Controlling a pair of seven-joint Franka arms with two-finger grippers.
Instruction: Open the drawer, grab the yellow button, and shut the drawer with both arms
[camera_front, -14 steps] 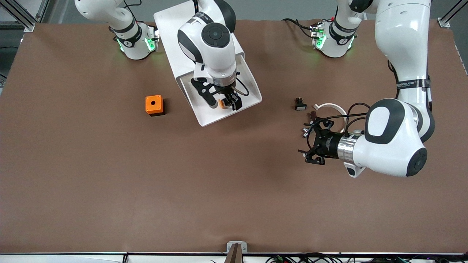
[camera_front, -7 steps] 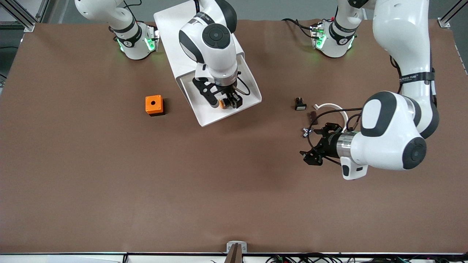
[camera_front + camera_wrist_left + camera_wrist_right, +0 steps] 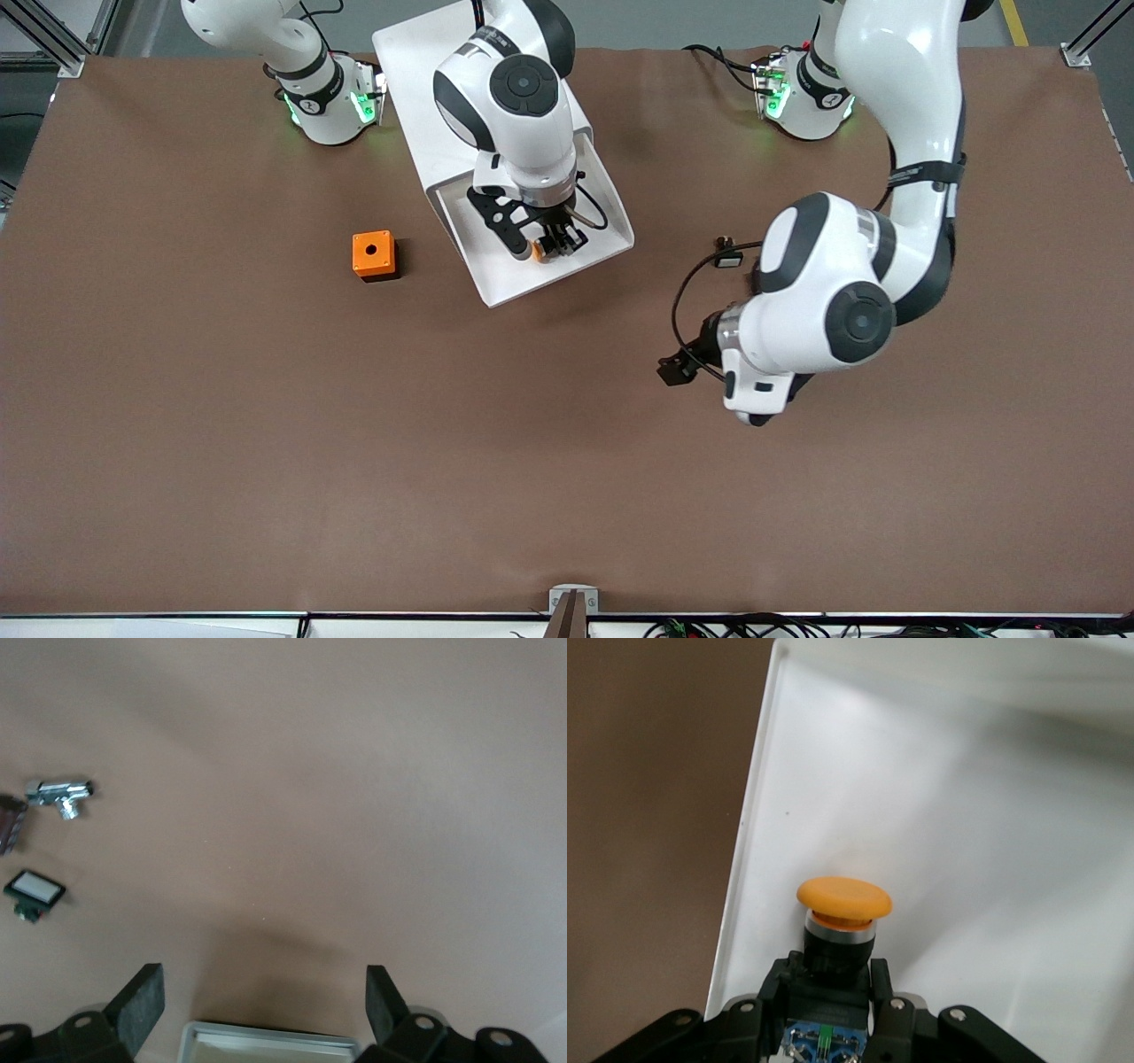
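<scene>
The drawer (image 3: pixel 496 285) stands pulled out of the white cabinet (image 3: pixel 416 62), its tray open toward the front camera. My right gripper (image 3: pixel 547 249) reaches down into it and is shut on the button (image 3: pixel 537 255). In the right wrist view the right gripper (image 3: pixel 829 985) clamps the black body while the orange cap (image 3: pixel 844 896) sticks out over the white drawer floor (image 3: pixel 966 815). My left gripper (image 3: pixel 678 368) hangs over bare table toward the left arm's end, well apart from the drawer. In the left wrist view the left gripper (image 3: pixel 263 1001) is open with nothing between its fingers (image 3: pixel 142 1005).
An orange cube with a hole (image 3: pixel 373 255) sits on the table beside the drawer, toward the right arm's end. A small black-and-white part (image 3: pixel 727 257) (image 3: pixel 34 892) and a small metal piece (image 3: pixel 58 795) lie by the left arm's elbow. Brown table surface (image 3: pixel 443 461) fills the front.
My right gripper has closed on the button in the drawer. The left arm has swung its gripper toward the middle of the table, past the small parts near its elbow.
</scene>
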